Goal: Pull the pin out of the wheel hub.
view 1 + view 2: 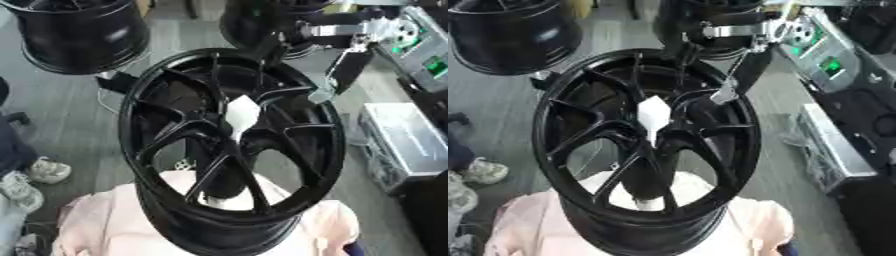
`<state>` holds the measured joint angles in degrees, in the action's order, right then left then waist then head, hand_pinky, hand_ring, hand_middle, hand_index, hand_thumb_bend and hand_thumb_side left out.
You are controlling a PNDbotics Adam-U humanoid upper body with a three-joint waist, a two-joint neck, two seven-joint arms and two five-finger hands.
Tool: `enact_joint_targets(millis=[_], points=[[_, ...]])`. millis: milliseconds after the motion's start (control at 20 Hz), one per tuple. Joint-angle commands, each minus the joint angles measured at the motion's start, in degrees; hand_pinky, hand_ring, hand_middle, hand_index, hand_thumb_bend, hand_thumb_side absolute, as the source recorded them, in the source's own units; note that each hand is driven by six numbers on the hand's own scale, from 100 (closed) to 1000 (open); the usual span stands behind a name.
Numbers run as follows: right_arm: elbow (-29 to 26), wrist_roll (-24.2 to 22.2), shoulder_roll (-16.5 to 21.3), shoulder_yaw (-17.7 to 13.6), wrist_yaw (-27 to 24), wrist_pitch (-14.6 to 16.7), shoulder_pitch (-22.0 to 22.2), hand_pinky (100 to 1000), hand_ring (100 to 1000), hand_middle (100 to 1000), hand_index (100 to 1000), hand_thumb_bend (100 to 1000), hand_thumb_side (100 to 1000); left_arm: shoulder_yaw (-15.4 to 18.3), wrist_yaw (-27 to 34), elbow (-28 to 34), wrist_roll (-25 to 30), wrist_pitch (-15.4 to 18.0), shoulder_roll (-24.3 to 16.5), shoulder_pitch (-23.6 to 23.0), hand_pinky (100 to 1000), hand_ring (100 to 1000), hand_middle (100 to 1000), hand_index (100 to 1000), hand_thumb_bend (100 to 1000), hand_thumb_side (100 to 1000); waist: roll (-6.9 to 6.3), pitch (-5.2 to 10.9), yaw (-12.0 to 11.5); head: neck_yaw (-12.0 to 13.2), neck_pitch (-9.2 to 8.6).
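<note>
Glossy black wheel hub (pixel 229 150), multi-spoke, round rim, sits tilted on a pale pink cloth (pixel 87 225). At the centre where the spokes meet: the pin (pixel 241 116), white, faceted head tapering to a narrow stem, seated in the bore. Right hand (pixel 343 70) comes in from upper right, black with silver joints, hanging over the rim's upper right edge, apart from the pin; fingers straight, pointing mostly sideways, holding nothing. Two more dark hubs (pixel 79 32) stand behind on grey floor (pixel 70 100). Silver case (pixel 402 140) lies right.
</note>
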<state>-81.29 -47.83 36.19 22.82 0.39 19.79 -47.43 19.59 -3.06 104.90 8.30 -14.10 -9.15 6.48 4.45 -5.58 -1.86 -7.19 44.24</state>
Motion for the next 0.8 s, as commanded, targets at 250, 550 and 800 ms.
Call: enact_joint_targets(millis=[250, 550, 800], points=[[0.9, -4.1, -0.9, 2.0, 0.9, 5.0, -1.6, 783, 783, 842, 911, 445, 256, -0.2, -0.2, 0.8, 0.4, 0.1, -1.4, 0.5, 699, 620, 604, 641, 256, 706, -0.2, 0.46, -0.2, -0.2, -0.12], [2.1, -4.1, -2.5, 3.3, 2.3, 5.7, -1.6, 781, 778, 835, 909, 427, 231, -0.3, -0.2, 0.8, 0.5, 0.2, -1.4, 0.6, 699, 621, 604, 641, 254, 707, -0.23, 0.36, -0.4, -0.3, -0.12], [3.9, -4.1, -4.1, 3.2, 4.0, 6.3, -1.6, 780, 775, 830, 908, 368, 299, -0.3, -0.2, 0.8, 0.6, 0.2, -1.3, 0.7, 699, 621, 604, 641, 253, 707, -0.29, 0.26, -0.6, -0.3, -0.12]])
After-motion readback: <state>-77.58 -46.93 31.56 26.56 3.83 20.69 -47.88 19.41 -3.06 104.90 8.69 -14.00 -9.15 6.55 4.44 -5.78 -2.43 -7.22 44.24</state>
